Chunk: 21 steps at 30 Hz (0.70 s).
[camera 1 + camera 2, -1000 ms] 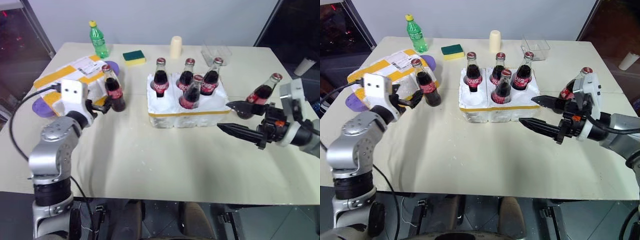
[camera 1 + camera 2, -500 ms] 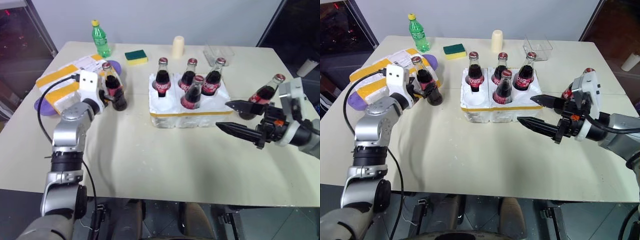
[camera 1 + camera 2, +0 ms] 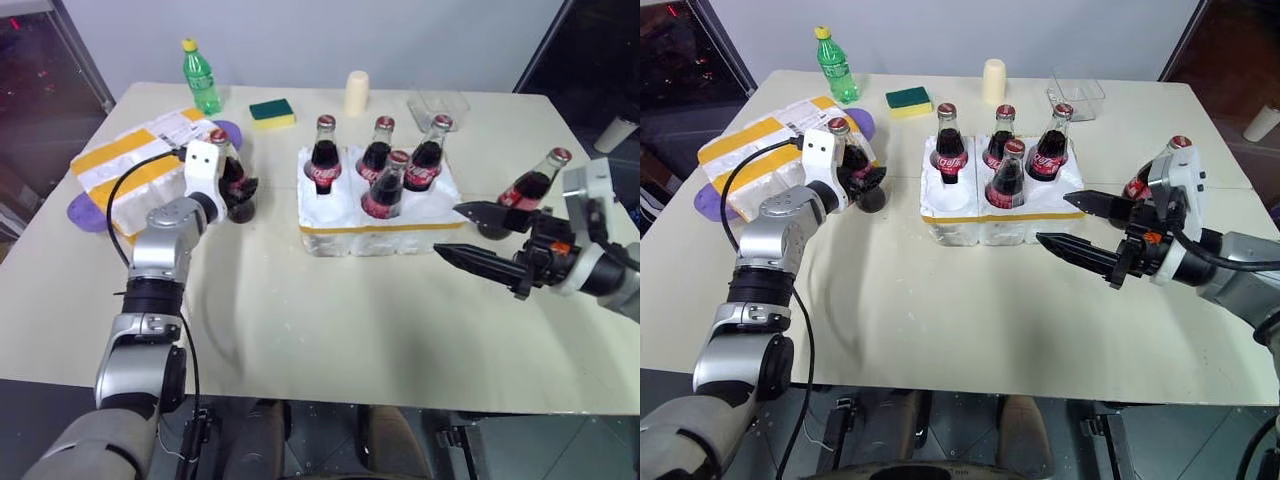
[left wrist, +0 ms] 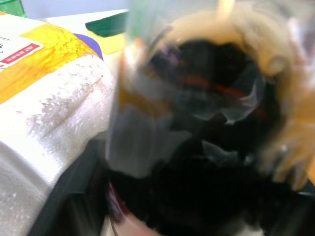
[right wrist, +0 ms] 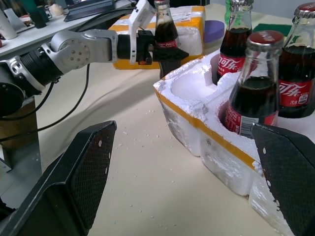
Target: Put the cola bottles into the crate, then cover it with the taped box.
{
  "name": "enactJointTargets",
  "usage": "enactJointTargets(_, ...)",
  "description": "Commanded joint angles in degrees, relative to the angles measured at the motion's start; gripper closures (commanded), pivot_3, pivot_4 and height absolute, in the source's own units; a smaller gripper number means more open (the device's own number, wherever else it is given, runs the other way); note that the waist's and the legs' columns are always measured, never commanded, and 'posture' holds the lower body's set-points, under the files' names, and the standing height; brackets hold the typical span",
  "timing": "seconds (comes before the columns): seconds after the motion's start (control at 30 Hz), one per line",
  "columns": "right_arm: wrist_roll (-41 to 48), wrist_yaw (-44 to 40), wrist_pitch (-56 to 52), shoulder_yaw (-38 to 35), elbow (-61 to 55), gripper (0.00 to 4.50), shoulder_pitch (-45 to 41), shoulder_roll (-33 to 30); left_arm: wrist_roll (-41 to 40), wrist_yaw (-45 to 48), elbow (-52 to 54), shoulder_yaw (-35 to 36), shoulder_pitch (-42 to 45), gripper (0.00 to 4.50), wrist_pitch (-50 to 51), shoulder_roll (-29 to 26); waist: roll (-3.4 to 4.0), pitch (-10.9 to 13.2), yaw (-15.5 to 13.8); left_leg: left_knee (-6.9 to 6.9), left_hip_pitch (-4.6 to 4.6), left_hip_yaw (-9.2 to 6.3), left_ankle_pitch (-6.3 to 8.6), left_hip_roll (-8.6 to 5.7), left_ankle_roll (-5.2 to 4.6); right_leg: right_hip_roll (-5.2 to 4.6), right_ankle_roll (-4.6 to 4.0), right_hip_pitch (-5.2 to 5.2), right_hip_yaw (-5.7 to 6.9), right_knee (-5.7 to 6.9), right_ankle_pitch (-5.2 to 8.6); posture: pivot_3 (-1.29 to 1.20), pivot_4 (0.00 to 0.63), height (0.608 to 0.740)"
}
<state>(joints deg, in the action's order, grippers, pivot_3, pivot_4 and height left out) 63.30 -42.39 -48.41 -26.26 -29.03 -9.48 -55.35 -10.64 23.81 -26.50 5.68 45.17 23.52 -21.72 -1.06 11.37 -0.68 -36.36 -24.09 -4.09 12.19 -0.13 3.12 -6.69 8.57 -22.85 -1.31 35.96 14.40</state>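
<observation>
My left gripper (image 3: 862,184) sits level at the middle of a cola bottle (image 3: 231,172) standing just in front of the taped box (image 3: 140,165); its black fingers flank the dark glass body on both sides, but I cannot tell whether they are pressing the glass or just bracketing it. In the left wrist view the bottle is a blurred, glossy dark mass right against the lens, with the box's grainy white foam and a wide yellow tape band beside it. The box is a blocky styrofoam slab with a white shipping label on top, lying over a flat purple disc (image 3: 82,213). My right gripper (image 3: 458,233) hovers near the crate's right front corner, its two tapered, mesh-textured fingers spread wide with nothing between them. The crate (image 3: 375,228) is a low, pebbly foam tray with round wells and a yellow strip along its upper front edge; four cola bottles stand in it, three along the back (image 3: 322,156) (image 3: 376,148) (image 3: 426,155) and one in the front middle (image 3: 384,187), leaving the front left well empty. A sixth bottle (image 3: 525,186) stands on the table behind my right gripper. Further back on the smooth cream tabletop (image 3: 300,320): a green plastic bottle (image 3: 200,79), a green-and-yellow sponge (image 3: 272,113), a pale cylindrical cup (image 3: 356,94), a clear plastic tub (image 3: 437,102).
</observation>
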Motion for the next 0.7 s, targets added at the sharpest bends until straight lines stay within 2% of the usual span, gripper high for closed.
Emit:
enactJointTargets(0.03, 0.72, 0.15, 0.59, -3.25, -1.61, 0.00, 0.62, -0.37, -0.48, 1.14, 2.82, 0.93, 2.31, 1.66, -0.55, -1.53, 0.00, 0.00, 0.02, 0.01, 0.00, 0.00, 0.00, 0.00, 0.00, 0.00, 0.00, 0.00, 0.00, 0.00, 0.00, 0.00, 0.150, 0.739)
enactJointTargets(0.13, 0.44, 0.14, 0.62, -3.72, -1.96, 0.00, 1.54, -0.37, -6.72, 5.67, 7.97, 4.60, 3.82, 1.66, 4.02, -3.40, -0.02, 0.02, 0.17, 0.06, -0.02, 0.00, 0.00, 0.00, 0.00, 0.00, 0.00, -0.06, 0.00, 0.00, 0.00, 0.00, 0.150, 0.739)
enactJointTargets(0.23, 0.37, 0.23, 0.72, -3.99, -2.25, 0.00, 2.11, -0.35, -15.34, 13.29, 14.05, 7.33, 5.06, 1.66, 12.96, -7.35, -0.07, 0.06, 0.48, 0.07, -0.37, -0.02, -0.02, 0.00, 0.03, 0.01, 0.00, -0.49, 0.00, 0.11, -0.01, 0.00, 0.150, 0.739)
enactJointTargets(0.33, 0.25, 0.14, 0.95, -4.33, -2.41, 0.00, 2.73, -0.29, -24.80, 26.68, 22.74, 6.01, 4.86, 1.66, 21.89, -13.89, -0.12, 0.11, 1.08, 0.15, -0.39, -0.02, -0.02, 0.00, 0.03, 0.01, 0.00, -0.53, 0.01, 0.12, -0.01, 0.00, 0.150, 0.739)
enactJointTargets(0.43, -0.02, 0.11, 1.20, -4.51, -2.46, 0.00, 3.18, -0.14, -28.30, 32.89, 26.22, 4.64, 5.42, 1.66, 23.38, -16.56, -0.12, 0.11, 1.11, 0.19, -0.38, -0.02, -0.02, 0.00, 0.03, -0.01, -0.01, -0.47, 0.01, 0.04, 0.00, 0.00, 0.150, 0.739)
enactJointTargets(0.7, 0.16, 1.87, 2.00, -6.12, -4.38, 0.00, 5.70, 1.22, -20.18, 33.17, 15.60, -4.57, 13.81, 1.66, 13.79, -7.88, -0.13, 0.11, 1.18, -0.01, -0.24, -0.02, -0.07, -0.01, 0.07, -0.01, -0.20, -0.22, 0.00, 0.03, 0.09, 0.00, 0.150, 0.739)
